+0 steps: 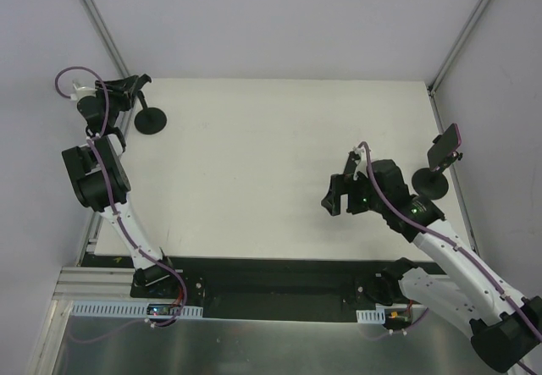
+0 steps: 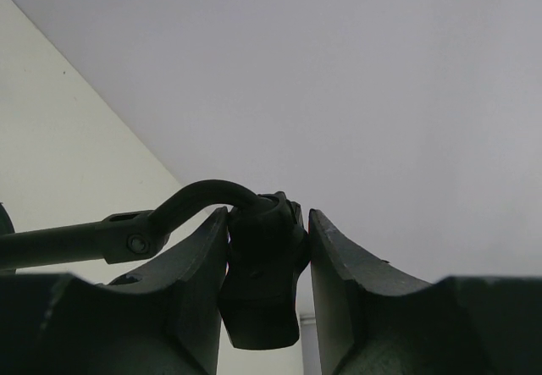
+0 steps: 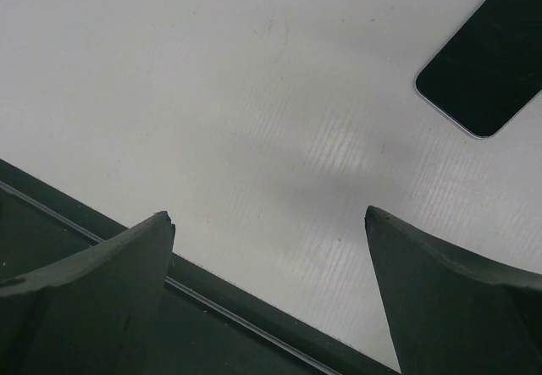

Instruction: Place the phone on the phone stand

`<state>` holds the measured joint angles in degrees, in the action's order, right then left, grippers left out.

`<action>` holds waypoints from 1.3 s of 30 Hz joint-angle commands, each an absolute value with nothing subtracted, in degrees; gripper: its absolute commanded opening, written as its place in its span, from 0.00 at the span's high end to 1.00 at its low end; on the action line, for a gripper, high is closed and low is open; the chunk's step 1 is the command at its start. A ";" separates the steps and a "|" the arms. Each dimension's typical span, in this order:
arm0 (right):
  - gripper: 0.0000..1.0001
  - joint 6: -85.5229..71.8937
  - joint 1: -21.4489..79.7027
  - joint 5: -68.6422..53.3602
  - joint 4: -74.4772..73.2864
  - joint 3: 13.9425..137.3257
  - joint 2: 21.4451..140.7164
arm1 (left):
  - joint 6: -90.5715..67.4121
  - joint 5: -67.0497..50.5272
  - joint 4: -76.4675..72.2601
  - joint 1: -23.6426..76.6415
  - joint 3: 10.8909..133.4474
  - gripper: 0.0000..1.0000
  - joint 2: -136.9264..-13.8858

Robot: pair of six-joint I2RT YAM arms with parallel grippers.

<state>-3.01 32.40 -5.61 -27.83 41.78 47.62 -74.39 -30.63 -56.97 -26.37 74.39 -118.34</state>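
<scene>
From above, the phone (image 1: 445,146) sits at the top of the thin stem of the phone stand (image 1: 430,185), near the right edge of the white table (image 1: 279,180). It is a thin dark slab with a pinkish edge. It is tilted, and its long axis runs from near-left to far-right. The stand's base is a flat black round disc. The right gripper (image 1: 336,195) hangs over the table to the left of that stand and apart from it, with its fingers spread. At the far left corner the left gripper (image 1: 131,83) is at the top of a second stand (image 1: 151,121) with the same kind of disc base.

In the left wrist view, the left gripper (image 2: 268,214) is clamped on the second stand's (image 2: 261,265) knobby matte black clip. The two dark curved fingers (image 2: 193,286) press it from both sides. A thin rod with a small hinge and a curved neck leads off to the left.

In the right wrist view, the right gripper (image 3: 269,216) has its fingers (image 3: 110,282) wide apart with only the table (image 3: 254,96) between them. The surface is white and finely ribbed. A second phone (image 3: 489,62), flat on the table, shows at the top right. Its screen is glossy black with a pale rim and a rounded corner, its long axis runs diagonally, and the frame edge cuts it off.
</scene>
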 commanded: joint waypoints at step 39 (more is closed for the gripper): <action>0.04 -13.36 30.50 -4.31 -25.40 31.90 40.16 | -67.60 -40.96 -46.53 23.20 32.60 0.92 -77.53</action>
<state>-13.45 30.61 -6.33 -25.56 28.10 38.89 -71.26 -40.36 -57.06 22.68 31.99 -80.73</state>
